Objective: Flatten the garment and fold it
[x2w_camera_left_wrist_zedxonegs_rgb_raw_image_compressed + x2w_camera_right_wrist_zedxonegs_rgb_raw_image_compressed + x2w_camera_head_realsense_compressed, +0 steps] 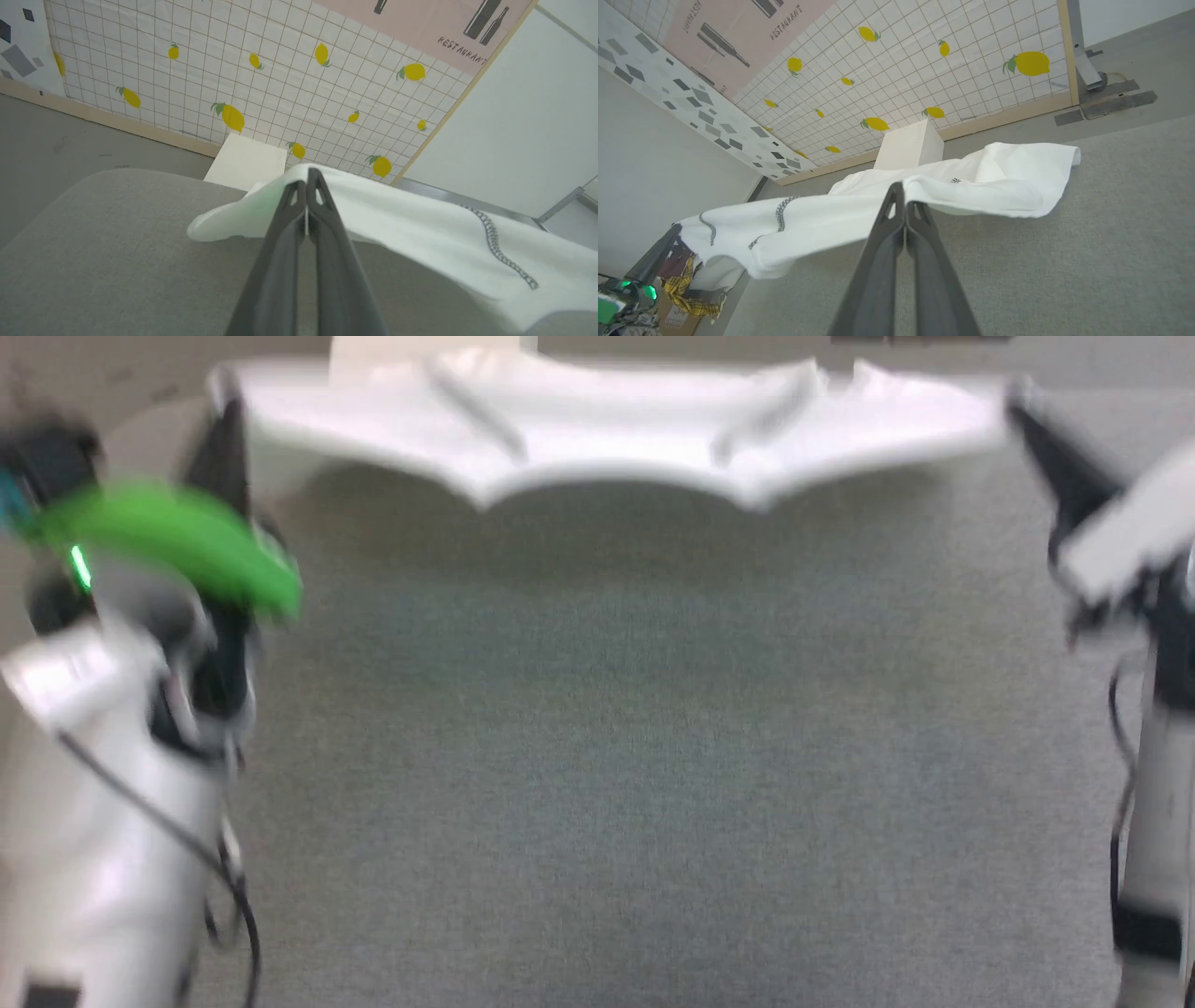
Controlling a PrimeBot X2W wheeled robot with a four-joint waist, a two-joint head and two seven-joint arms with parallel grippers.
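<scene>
While the left pincer [307, 173] and right pincer [904, 187] each clamp the shirt [597, 420] stretched above the worktop [597, 756], flattening looks unfinished and folding unstarted.

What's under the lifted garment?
Grey fabric surface, shadowed. The garment hangs above it, pinched by left gripper and right gripper. Its drape hides the base of the white box.

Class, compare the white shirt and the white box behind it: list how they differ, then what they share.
The shirt is limp and wrinkled, the box rigid with flat faces. The shirt hangs between the left gripper and right gripper; the box stands by the lemon wall. The shirt bears dark zigzag stitching; the box is plain. Both are white.
</scene>
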